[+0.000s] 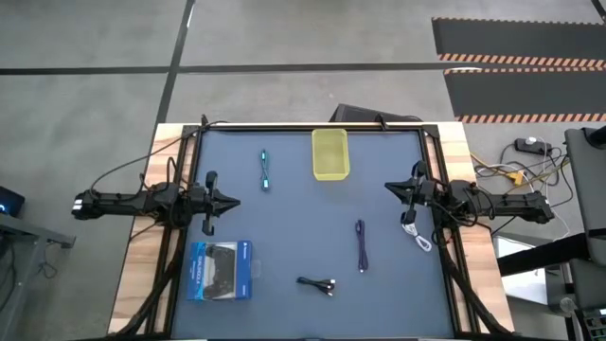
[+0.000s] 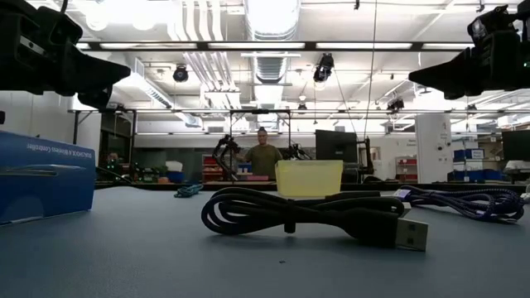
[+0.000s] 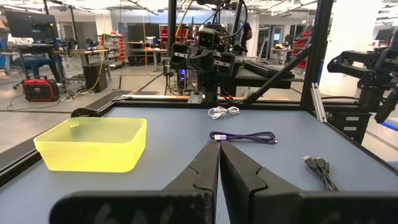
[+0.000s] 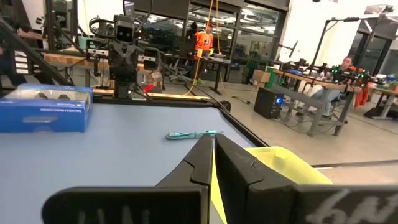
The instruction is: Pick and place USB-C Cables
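On the table: four cables [image 1: 265,170] lie scattered, bin [image 1: 330,154] empty | left gripper [image 1: 230,200] and right gripper [image 1: 389,187] clenched, nothing held | risk: thin cables may be missed or dragged.

Four cables [image 1: 361,245] lie scattered around the tray [image 1: 330,154].

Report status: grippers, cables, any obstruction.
Left gripper and right gripper shut, empty. Teal cable, purple cable, black cable, white cable on table. Nothing blocking.

Workshop hall: grey concrete floor [image 1: 284,38], hazard-striped mats [image 1: 521,57], ceiling strip lights [image 2: 273,16], ducting overhead, a person [image 2: 263,156] standing in the background.
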Available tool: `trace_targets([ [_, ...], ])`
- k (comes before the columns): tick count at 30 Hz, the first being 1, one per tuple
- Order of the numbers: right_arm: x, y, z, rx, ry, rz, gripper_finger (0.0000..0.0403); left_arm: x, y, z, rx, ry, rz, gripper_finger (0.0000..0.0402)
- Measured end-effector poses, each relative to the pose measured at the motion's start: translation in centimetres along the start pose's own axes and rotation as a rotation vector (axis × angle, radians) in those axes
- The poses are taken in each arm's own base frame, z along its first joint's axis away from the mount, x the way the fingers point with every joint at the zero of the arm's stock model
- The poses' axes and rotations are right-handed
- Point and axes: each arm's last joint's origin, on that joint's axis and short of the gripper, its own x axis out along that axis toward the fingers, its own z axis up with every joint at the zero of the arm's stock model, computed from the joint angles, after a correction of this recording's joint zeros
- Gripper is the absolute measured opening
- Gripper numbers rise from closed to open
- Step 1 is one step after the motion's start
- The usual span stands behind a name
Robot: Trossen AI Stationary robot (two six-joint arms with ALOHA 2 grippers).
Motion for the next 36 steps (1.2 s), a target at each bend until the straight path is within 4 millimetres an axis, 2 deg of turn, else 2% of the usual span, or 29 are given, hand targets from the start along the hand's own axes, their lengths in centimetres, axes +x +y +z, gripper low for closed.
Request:
trace_targets([
  [8,0.0,0.0,0.0,-0.133,0.000,0.000,0.0009,0.0,0.0,0.0,0.000,-0.001,0.000,0.0002],
  [18,0.0,0.0,0.0,-0.162,0.001,0.000,0.0009,0.0,0.0,0.2,-0.001,-0.019,-0.001,0.0002],
  [23,0.0,0.0,0.0,-0.170,0.000,0.000,0.0009,-0.1,0.0,1.2,-0.011,-0.120,-0.002,0.0002],
  [25,0.0,0.0,0.0,-0.125,-0.001,0.005,0.0009,-0.2,0.0,1.7,-0.016,-0.177,-0.003,0.0002],
  [29,0.0,0.1,0.0,0.177,-0.005,0.025,0.0009,-0.4,0.0,2.6,-0.080,-0.272,-0.013,0.0002],
  [32,0.0,0.0,0.2,0.249,-0.022,0.026,0.0009,-0.5,0.0,3.1,-0.193,-0.329,-0.033,0.0002],
  [36,0.0,0.0,0.3,0.375,-0.028,0.028,0.0009,-0.7,0.0,3.6,-0.214,-0.382,-0.041,0.0002],
])
